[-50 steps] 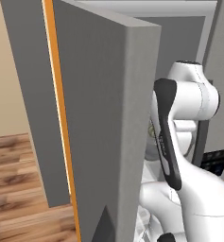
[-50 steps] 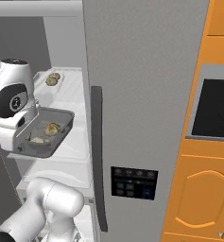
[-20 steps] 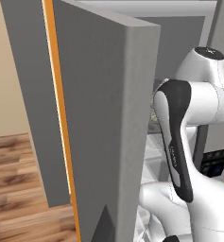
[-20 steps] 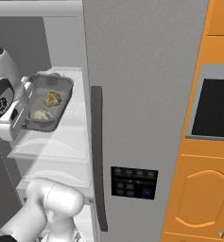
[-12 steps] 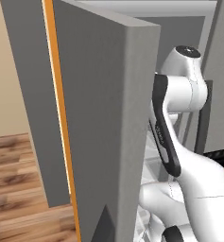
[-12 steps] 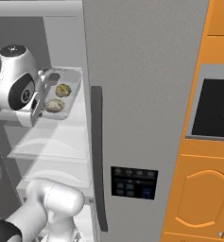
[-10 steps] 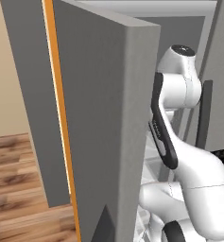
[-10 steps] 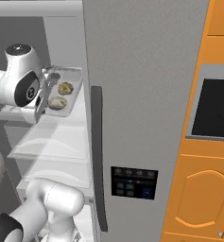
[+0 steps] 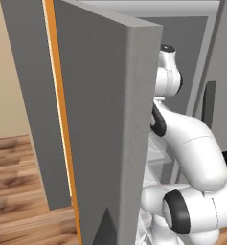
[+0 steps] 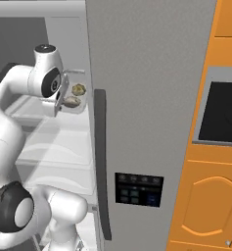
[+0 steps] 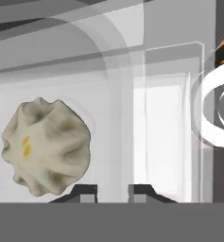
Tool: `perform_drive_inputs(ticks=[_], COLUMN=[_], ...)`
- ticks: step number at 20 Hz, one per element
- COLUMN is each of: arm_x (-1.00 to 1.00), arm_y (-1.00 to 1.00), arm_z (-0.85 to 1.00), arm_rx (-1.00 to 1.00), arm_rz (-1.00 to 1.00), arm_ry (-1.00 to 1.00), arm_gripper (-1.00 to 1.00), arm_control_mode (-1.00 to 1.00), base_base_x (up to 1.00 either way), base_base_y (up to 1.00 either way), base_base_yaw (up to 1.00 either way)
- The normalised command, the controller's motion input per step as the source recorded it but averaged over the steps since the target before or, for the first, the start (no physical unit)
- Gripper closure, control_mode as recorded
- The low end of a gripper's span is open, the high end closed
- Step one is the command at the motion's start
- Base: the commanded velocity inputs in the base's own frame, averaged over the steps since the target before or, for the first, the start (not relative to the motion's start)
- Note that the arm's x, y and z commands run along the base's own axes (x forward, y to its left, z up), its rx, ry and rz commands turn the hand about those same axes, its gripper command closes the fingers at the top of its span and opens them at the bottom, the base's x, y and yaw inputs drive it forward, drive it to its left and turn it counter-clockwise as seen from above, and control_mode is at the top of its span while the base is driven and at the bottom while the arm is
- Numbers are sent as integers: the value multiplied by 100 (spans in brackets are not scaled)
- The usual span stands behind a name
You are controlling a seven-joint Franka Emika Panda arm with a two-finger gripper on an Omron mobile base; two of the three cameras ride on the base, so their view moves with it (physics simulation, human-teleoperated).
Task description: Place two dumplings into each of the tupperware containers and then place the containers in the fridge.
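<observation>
Container: the shallow grey rectangular tupperware tub [image 10: 72,100] sits up at the top white shelf [image 10: 49,117] of the tall grey slab-doored fridge [image 10: 147,98], just inside the closed door's edge; a second ago it hung lower and further out from that shelf.
Dumplings: two tan-olive pleated lumps [image 10: 76,95] lie in the tub; in the hand view one [image 11: 45,146] looms just beside the fingertips [image 11: 82,193].
Gripper: the two-finger gripper [image 10: 60,98] is clamped on the tub's near rim, jaws nearly together.
Arm: the white Franka arm [image 9: 182,143] has reached up and deeper past the open left door [image 9: 100,124].
Meaning: the tub looks nearly delivered; what remains, I judge, is settling it flat on the shelf and letting go.
Other container: not discernible here.
</observation>
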Motion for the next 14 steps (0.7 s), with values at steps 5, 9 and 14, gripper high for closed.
perform_drive_inputs(ticks=[5, 9, 14], arm_x=[87, 78, 51], arm_y=[0, 0, 0], arm_z=[-26, -27, -21], arm_rx=[0, 0, 0], arm_rz=[0, 0, 0], arm_ry=[0, 3, 1], arm_gripper=[100, 100, 100], arm_control_mode=[-100, -100, -100], base_base_x=[0, 0, 0], base_base_y=[0, 0, 0], base_base_yaw=[0, 0, 0])
